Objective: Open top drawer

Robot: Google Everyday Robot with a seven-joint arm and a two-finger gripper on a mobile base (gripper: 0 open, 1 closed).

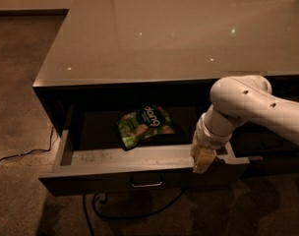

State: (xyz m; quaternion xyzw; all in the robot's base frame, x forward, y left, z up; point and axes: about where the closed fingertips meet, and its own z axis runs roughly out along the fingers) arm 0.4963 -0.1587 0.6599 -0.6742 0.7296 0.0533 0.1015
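Note:
The top drawer (98, 177) is pulled well out from under the grey counter top. Its dark front carries a small rectangular pull handle (146, 183) at the centre. Its lighter scuffed inside shows, with a green snack bag (144, 125) lying in it. My gripper (202, 162) hangs from the white arm at the drawer's front edge, right of the handle, its tan fingertips (200, 165) down against the top of the front panel.
The glossy counter top (189, 28) fills the upper view. A black cable (134, 214) loops on the carpet under the drawer. Another cable (16, 156) runs along the floor at left. Dark drawer fronts (267, 141) sit to the right behind my arm.

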